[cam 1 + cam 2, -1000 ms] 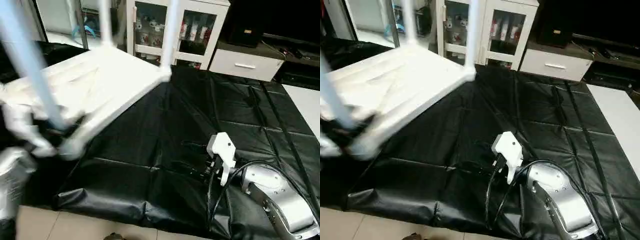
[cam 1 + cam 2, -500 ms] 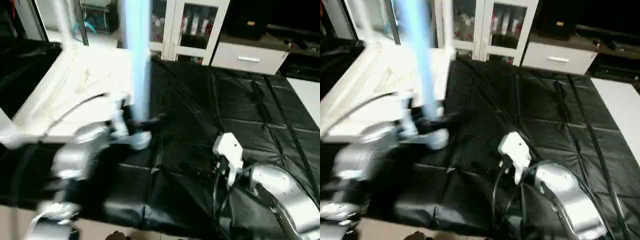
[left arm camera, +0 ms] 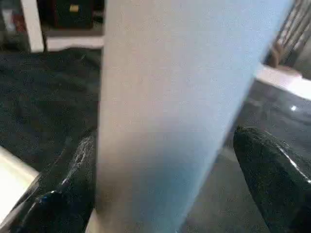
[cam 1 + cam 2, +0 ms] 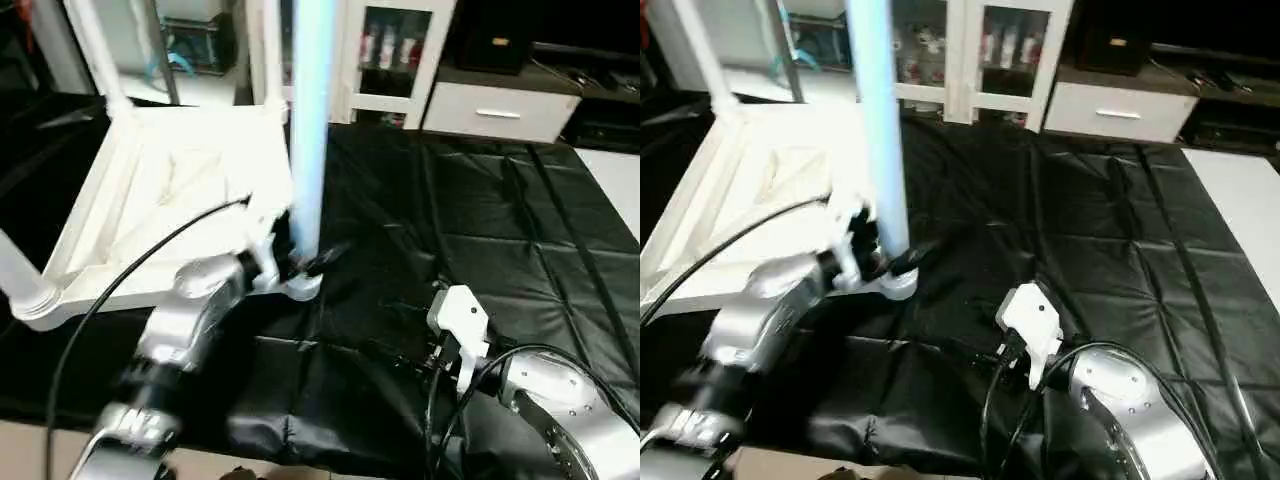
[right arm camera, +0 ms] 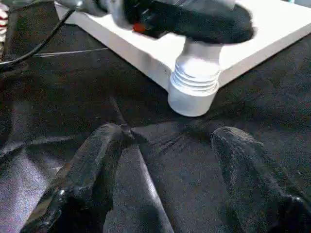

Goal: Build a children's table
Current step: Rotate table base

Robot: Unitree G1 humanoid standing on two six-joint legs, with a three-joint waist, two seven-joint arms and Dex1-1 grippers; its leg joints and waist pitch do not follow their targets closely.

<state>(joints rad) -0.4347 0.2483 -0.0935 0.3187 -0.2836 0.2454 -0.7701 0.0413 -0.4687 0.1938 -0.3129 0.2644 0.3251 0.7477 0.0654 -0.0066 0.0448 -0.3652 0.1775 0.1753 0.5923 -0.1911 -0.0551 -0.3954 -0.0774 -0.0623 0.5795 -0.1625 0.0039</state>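
The children's table lies upside down, its white ribbed tabletop [image 4: 150, 190] flat on the black cover. Its legs stand up from the corner sockets. The near right leg [image 4: 308, 120] rises bluish white out of its threaded socket [image 5: 194, 90]. My left gripper [image 4: 300, 262] is shut on this leg just above the socket, a black finger [image 3: 58, 194] on either side of the tube. My right gripper [image 5: 165, 145] hovers low over the cover a little in front of that socket, open with nothing between its fingers [image 5: 82, 170].
Other legs stand at the far left corner [image 4: 95, 50] and the near left corner [image 4: 20, 280]. The black-covered work table [image 4: 480, 210] stretches to the right. White glass-door cabinets [image 4: 400, 50] and a low drawer unit [image 4: 500, 110] stand behind it. Cables trail from both wrists.
The tabletop has turned on the cover, still lying flat. My left arm swung right and forward with the leg in its grip. The right arm barely moved.
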